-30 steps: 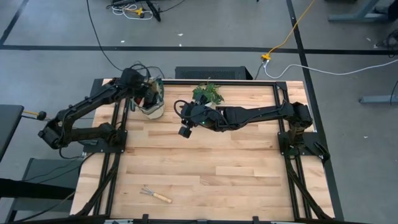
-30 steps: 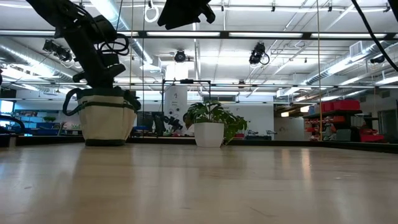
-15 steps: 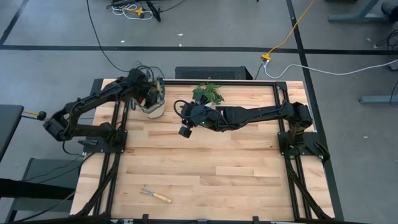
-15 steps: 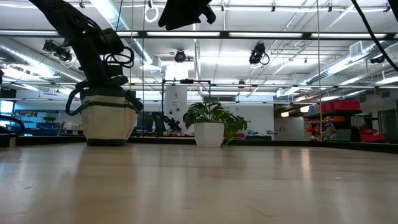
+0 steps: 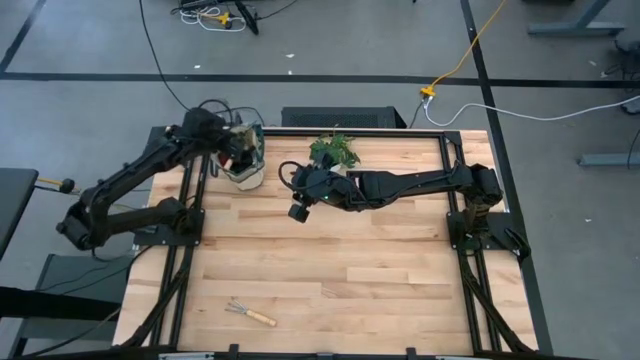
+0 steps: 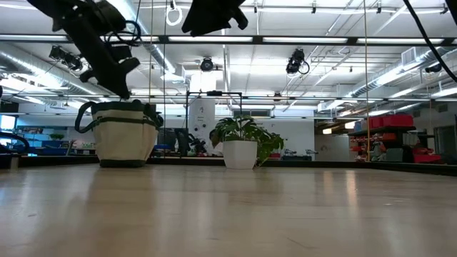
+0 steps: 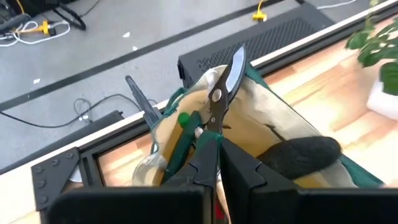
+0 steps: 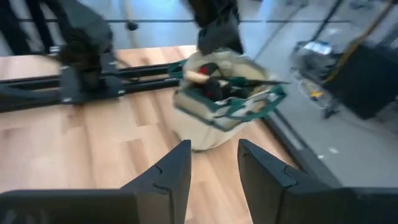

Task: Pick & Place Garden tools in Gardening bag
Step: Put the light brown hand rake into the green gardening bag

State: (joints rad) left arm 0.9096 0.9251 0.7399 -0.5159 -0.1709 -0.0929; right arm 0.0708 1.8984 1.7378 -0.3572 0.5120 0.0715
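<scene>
Over the mouth of the gardening bag (image 7: 273,124) with the left gripper (image 7: 214,167), just above the rim, fingers (image 7: 249,177) pressed nearly together; cannot tell whether pinching anything. Directly ahead, teal-handled pruning shears (image 7: 225,81) standing blade-up among other items in the bag.

Judged to be the close of one drop-off, with most tools packed. Left to fetch: the wooden-handled hand rake (image 5: 250,315), alone at the table's near edge, well apart from the bag. Calls next for a long reach across, a spread of the fingers over the handle, a pinch, and a carry to the bag.

Across the pale wood table (image 5: 380,260): midway, the right gripper (image 8: 213,169) in the air, part open and empty. At the far edge, the bag and near it a potted plant (image 6: 243,143). Beyond, an open workshop with ceiling lights and racks.
</scene>
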